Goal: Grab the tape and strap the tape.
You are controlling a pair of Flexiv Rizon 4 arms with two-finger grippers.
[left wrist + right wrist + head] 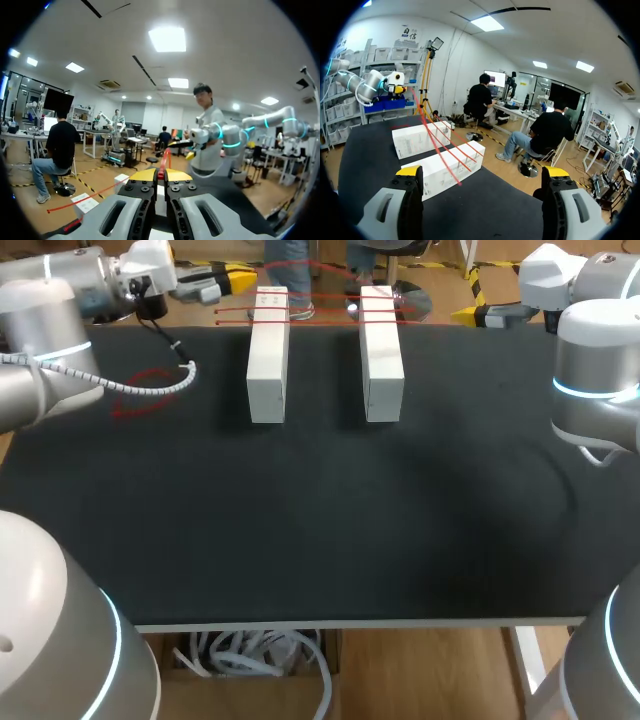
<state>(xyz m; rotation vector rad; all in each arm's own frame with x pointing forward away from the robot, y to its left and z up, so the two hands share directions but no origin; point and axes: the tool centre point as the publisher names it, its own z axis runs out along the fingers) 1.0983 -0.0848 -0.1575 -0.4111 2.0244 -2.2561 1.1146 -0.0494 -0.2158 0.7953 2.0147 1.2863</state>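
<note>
Two white blocks (268, 355) stand ahead of our wide-spread right jaws, while our left jaws pinch the red tape (163, 161) strung across them.

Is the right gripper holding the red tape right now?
No, the right gripper stands wide open with nothing between its fingers, while the red tape runs across the white blocks ahead.

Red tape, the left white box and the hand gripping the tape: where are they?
red tape (163, 161), left wrist view, strand just ahead of the yellow tips.
left white box (267, 360), head view, its top face.
left hand (161, 176), left wrist view, midway between its yellow tips.
</note>
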